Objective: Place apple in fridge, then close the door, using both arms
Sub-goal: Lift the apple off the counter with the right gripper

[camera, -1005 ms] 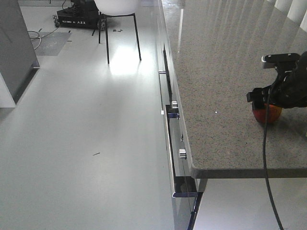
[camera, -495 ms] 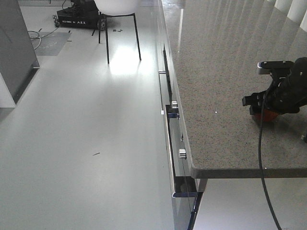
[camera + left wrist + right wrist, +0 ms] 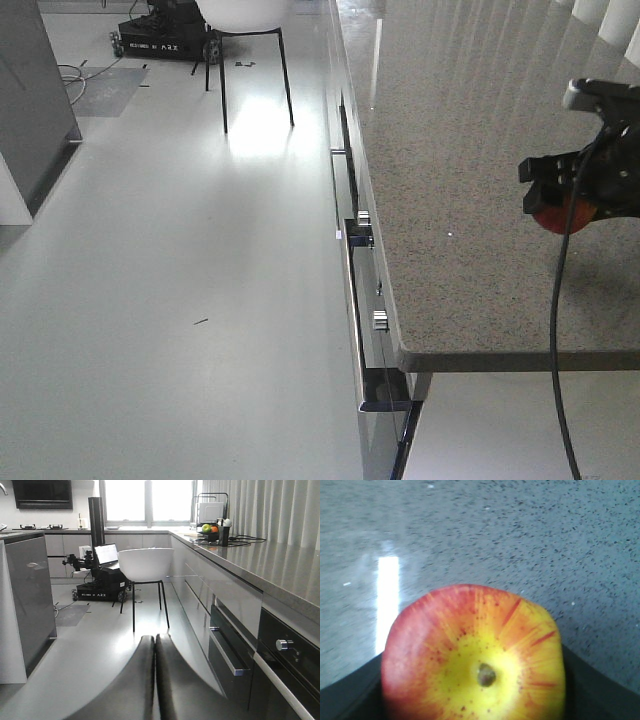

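Exterior front-facing view: the granite countertop [image 3: 470, 150] fills the right side. The right gripper [image 3: 565, 195] is closed around the apple [image 3: 553, 216] over it. Risk: a smooth round fruit can slip from 2 fingers during the swing. Obstructions: a white chair [image 3: 145, 564] and drawer handles [image 3: 360, 232] line the aisle. Left gripper [image 3: 154, 642]: fingers pressed together, empty.

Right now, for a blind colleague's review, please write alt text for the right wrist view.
A red apple with a yellow patch around its stem fills the lower frame, held between black fingers of the right gripper. Behind it lies speckled grey countertop.
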Motion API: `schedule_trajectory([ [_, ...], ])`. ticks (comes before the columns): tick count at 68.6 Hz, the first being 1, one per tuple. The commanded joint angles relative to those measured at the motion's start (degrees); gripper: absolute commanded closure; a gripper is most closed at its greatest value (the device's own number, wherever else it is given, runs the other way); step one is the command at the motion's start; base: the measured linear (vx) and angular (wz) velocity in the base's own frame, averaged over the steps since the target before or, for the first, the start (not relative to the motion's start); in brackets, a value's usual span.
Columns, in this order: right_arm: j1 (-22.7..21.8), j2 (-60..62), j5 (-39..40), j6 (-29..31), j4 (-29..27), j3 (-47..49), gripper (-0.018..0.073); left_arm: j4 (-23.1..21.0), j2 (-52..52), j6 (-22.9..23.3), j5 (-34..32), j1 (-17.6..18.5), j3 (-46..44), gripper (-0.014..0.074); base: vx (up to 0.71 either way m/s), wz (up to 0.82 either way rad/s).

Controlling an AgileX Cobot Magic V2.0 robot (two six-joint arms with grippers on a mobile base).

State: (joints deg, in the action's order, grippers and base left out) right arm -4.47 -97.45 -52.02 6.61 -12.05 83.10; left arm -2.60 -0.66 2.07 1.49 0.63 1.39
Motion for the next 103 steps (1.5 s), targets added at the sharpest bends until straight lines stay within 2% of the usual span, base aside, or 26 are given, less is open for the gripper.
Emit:
schedule_trajectory([
  [1, 0.9, 7.9, 1.7, 3.3, -4.6, -2.1, 0.0384, -0.6, -0.8, 0.5, -4.2, 0.0, 0.7, 0.0603, 0.00, 0.00],
  [7, 3.6, 13.2, 3.5, 4.3, -5.9, -7.7, 0.0385, -0.6, -0.8, 0.5, -4.2, 0.0, 0.7, 0.0603, 0.00, 0.00],
  [25, 16.1, 26.7, 5.3, 4.7, -5.3, -23.3, 0.0385, -0.6, -0.8, 0.5, -4.2, 0.0, 0.7, 0.0603, 0.00, 0.00],
  [41, 22.3, 37.5, 7.2, 4.9, -5.4, -33.8, 0.0385, -0.6, -0.8, 0.5, -4.2, 0.0, 0.7, 0.0603, 0.00, 0.00],
  [57, 23.4, 48.3, 6.9, 4.9, -6.2, -39.9, 0.0385, -0.6, -0.8, 0.5, -4.2, 0.0, 0.7, 0.0603, 0.00, 0.00],
  [78, 23.4, 60.5, 3.8, 4.9, -8.2, -42.1, 0.0385, -0.6, -0.8, 0.5, -4.2, 0.0, 0.7, 0.0603, 0.00, 0.00],
  [103, 23.3, 65.0, 1.1, 4.9, -8.2, -42.1, 0.0385, -0.6, -0.8, 0.5, -4.2, 0.0, 0.7, 0.0603, 0.00, 0.00],
])
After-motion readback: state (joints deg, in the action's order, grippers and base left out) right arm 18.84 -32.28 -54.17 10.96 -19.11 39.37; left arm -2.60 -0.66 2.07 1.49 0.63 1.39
